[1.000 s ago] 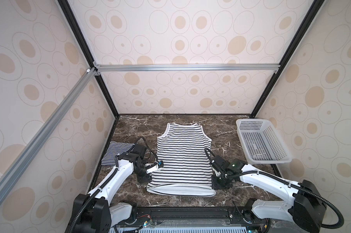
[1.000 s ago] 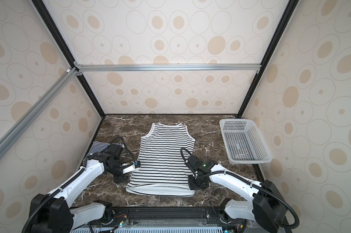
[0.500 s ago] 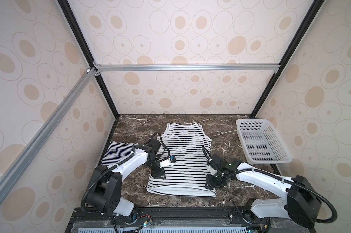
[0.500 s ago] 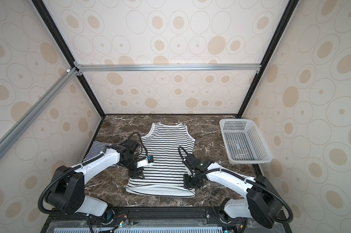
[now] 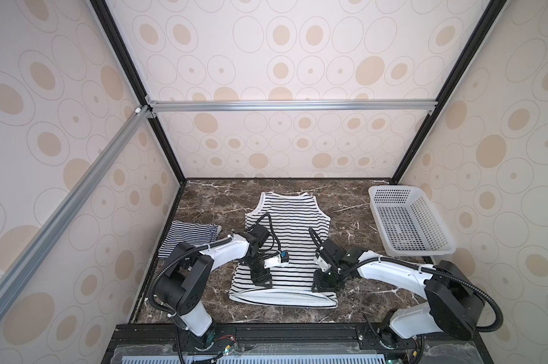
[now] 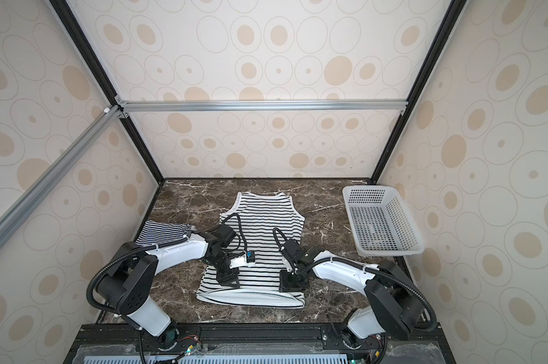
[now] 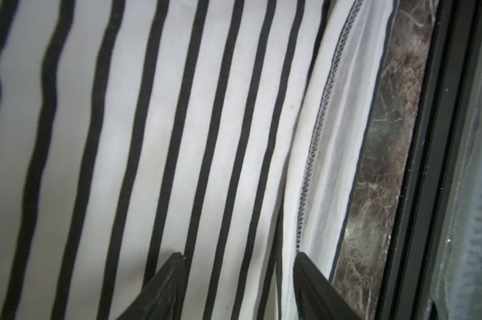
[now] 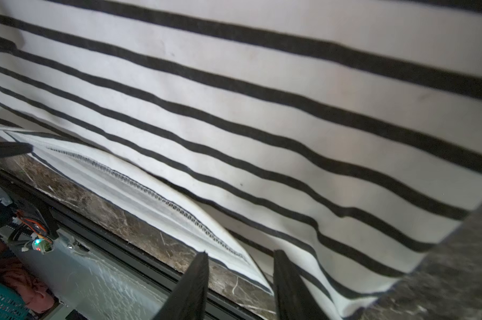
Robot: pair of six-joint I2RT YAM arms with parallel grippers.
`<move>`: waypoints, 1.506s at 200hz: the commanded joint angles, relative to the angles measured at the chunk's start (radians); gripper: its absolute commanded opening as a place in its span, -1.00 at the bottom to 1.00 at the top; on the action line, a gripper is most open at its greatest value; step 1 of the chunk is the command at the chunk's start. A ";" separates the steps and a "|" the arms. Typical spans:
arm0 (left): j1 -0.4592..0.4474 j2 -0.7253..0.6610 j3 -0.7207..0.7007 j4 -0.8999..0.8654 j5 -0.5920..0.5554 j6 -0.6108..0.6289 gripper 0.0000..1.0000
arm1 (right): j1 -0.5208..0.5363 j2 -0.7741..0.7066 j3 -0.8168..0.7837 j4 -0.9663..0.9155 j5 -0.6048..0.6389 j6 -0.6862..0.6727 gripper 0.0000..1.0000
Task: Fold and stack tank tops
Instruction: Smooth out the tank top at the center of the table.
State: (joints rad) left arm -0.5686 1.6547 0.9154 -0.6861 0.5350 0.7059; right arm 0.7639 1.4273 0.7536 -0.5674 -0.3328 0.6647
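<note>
The white tank top with wide black stripes [image 5: 288, 220] [image 6: 263, 217] lies flat mid-table, hem toward the front. The finely striped navy tank top [image 5: 187, 234] [image 6: 159, 231] lies folded at the left wall. My left gripper [image 5: 261, 277] [image 7: 239, 253] hovers open over the white top's lower left, one finger above the stitched hem. My right gripper [image 5: 324, 283] [image 8: 241, 252] is open at the hem's right corner, and the hem edge [image 8: 234, 255] runs between its jaws. The hem gapes a little, showing its inside.
A white perforated basket [image 5: 392, 188] [image 6: 370, 188] stands at the right wall. The dark marble table [image 5: 216, 195] is walled on three sides. A black rail [image 5: 266, 331] runs along the front edge, just beyond the hem.
My left arm has swung right, from beside the white top's left edge onto its lower left part. The right gripper has crept a little left onto the hem corner.
</note>
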 commanded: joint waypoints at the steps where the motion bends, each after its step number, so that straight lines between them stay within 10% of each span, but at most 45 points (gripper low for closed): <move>1: -0.022 0.005 0.028 -0.003 0.041 -0.004 0.26 | 0.009 -0.004 -0.012 0.018 -0.018 -0.004 -0.18; 301: -0.112 -0.058 -0.070 0.015 0.033 -0.074 0.30 | 0.123 -0.135 -0.168 0.053 -0.071 0.052 -0.19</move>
State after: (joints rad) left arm -0.6701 1.6199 0.8532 -0.6758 0.5938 0.6609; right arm 0.8597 1.3170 0.6121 -0.5251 -0.3893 0.6960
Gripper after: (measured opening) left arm 0.650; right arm 0.406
